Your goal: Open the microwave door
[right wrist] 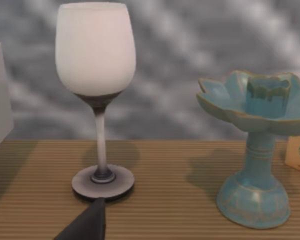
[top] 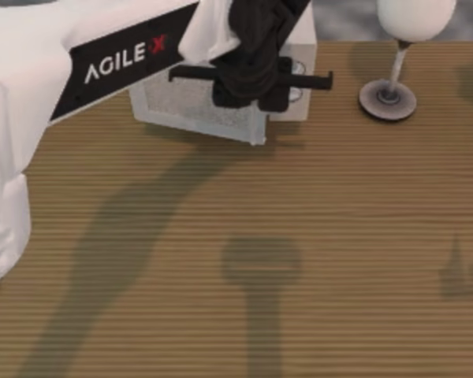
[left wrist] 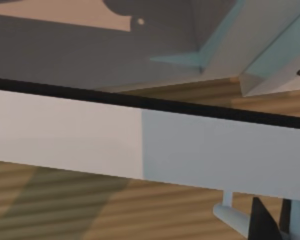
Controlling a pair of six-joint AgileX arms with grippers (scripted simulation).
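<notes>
Microwave door (top: 201, 106) stands slightly ajar under the left gripper (top: 256, 79) at the table's far edge; finger state cannot be told. Advise pulling in an arc about the hinge. Right arm idle.
</notes>
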